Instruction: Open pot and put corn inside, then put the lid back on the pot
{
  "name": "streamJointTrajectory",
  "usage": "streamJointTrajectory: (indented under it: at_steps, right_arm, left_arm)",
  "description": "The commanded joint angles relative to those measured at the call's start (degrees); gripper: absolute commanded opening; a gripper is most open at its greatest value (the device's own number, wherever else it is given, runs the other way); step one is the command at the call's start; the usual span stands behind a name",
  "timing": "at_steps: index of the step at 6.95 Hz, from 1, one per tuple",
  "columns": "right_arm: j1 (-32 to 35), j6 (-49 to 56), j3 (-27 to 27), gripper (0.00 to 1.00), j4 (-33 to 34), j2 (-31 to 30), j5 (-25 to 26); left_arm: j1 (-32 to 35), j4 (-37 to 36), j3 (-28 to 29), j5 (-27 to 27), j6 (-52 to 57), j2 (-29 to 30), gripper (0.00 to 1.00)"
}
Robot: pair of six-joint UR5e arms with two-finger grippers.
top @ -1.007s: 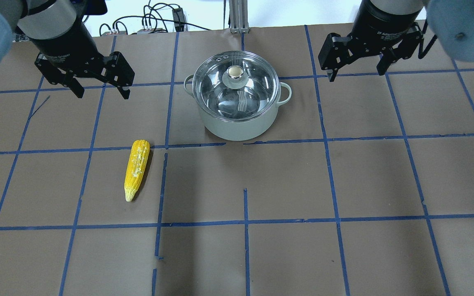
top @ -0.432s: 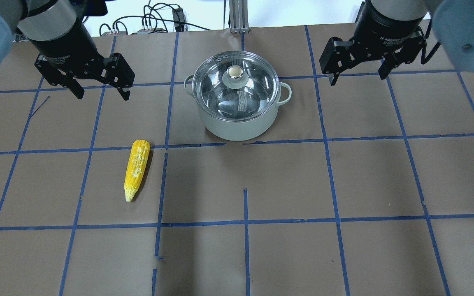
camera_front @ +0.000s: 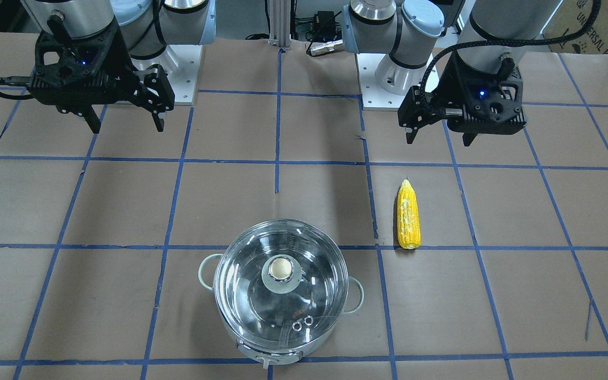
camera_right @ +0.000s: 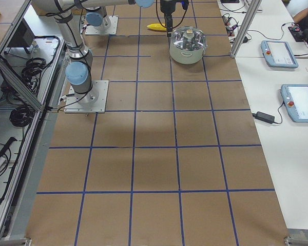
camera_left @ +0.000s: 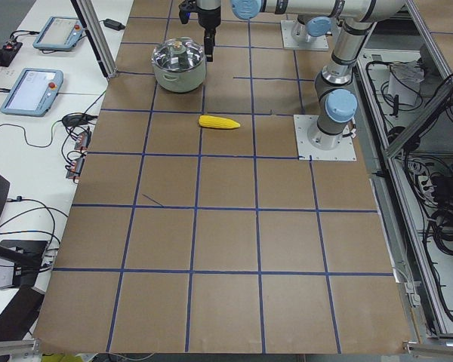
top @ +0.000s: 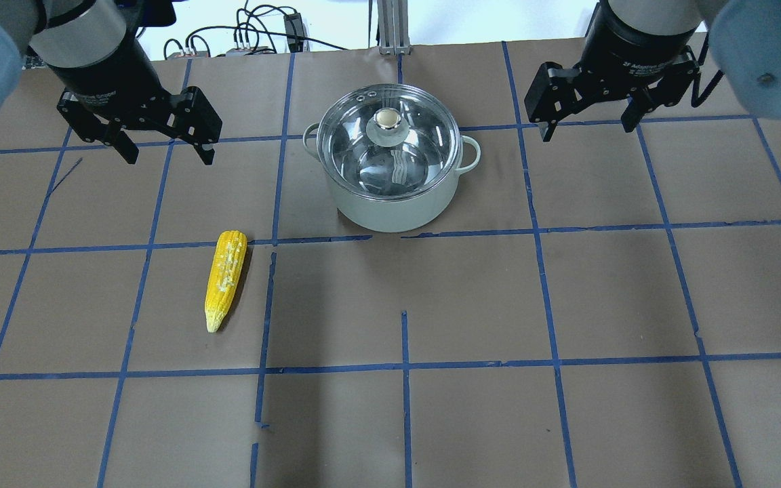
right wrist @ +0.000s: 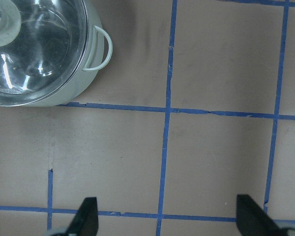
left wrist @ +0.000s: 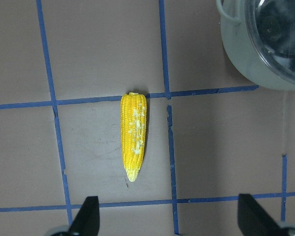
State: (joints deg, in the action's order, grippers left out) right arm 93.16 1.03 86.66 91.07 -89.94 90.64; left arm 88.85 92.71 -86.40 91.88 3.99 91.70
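The steel pot [top: 390, 203] stands at the far middle of the table with the glass lid [top: 401, 152] on it, cream knob [top: 386, 119] up. The yellow corn [top: 226, 278] lies flat on the table, nearer than the pot and to its left. My left gripper [top: 170, 152] is open and empty, hovering left of the pot and beyond the corn. My right gripper [top: 588, 129] is open and empty, hovering right of the pot. The left wrist view shows the corn [left wrist: 133, 140] below; the right wrist view shows the pot [right wrist: 73, 93] at its upper left.
Brown paper with a blue tape grid [top: 404, 366] covers the table. Cables and a metal post [top: 390, 27] sit beyond the far edge. The arm bases [camera_front: 378, 79] stand on the robot's side.
My right gripper has shifted slightly, still open. The left gripper, corn, pot and lid have not moved.
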Motion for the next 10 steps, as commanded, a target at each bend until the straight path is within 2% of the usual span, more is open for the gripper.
streamJointTrajectory:
  at_steps: [1,3,5,6,9,10]
  right_arm:
    - [0.00,-0.15,0.00,0.99,0.07,0.11,-0.11]
    - [0.26,-0.50,-0.78,0.99,0.16,1.68,-0.28]
    - [4.80,-4.16,-2.45,0.99,4.18,6.85,-0.20]
    - [7.79,-7.67,-5.07,0.99,6.29,10.27,-0.11]
    - [11.59,-11.47,-14.38,0.98,7.01,21.61,-0.20]
    - [12.82,-13.49,-15.89,0.97,8.58,24.43,-0.20]
  left_arm:
    - [0.01,0.02,-0.17,0.14,-0.30,-0.03,1.00]
    - [0.01,0.02,-0.17,0.14,-0.30,-0.11,1.00]
    - [0.01,0.02,-0.17,0.06,-0.30,-0.11,1.00]
    - [0.01,0.10,-0.17,0.05,-0.30,-0.11,1.00]
    - [0.01,0.11,-0.17,0.23,0.05,-0.20,1.00]
    - [0.01,0.19,-0.17,0.23,0.05,-0.20,1.00]
